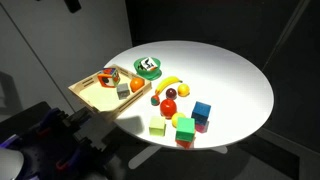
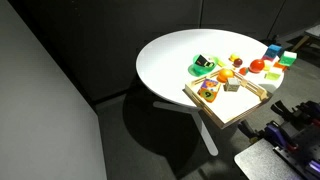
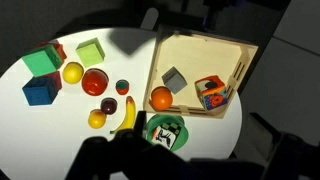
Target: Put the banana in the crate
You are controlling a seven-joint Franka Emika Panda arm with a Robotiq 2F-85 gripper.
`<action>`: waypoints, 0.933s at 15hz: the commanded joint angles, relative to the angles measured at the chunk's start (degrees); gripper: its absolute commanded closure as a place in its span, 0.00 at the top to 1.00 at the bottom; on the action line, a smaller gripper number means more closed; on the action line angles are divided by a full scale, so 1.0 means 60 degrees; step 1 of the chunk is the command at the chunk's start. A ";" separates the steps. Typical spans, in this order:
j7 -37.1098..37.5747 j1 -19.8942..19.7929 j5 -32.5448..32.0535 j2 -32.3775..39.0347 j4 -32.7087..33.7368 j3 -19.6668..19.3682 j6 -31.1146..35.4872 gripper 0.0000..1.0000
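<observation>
Gripper (image 1: 70, 5) barely seen at frame bottom, open & holding nothing; banana (image 3: 126, 113) is left on table just off crate (image 3: 200, 38) corner, squeezed btw yellow ball (image 3: 96, 119) & green-white bowl (image 3: 166, 131), so neighbours could be knocked/grabbed instead.

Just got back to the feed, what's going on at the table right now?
Nothing is being handled yet. The banana lies on the white table, just outside the crate and next to the green-and-white bowl. The crate holds an orange ball, a grey block and a multicoloured toy. The wrist view looks down from well above the table and the gripper is at the bottom of the view, so the pick has not started.
</observation>
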 commanded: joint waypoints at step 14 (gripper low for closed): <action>0.1010 -0.0211 0.0041 0.1185 0.0618 0.0492 0.0400 1.00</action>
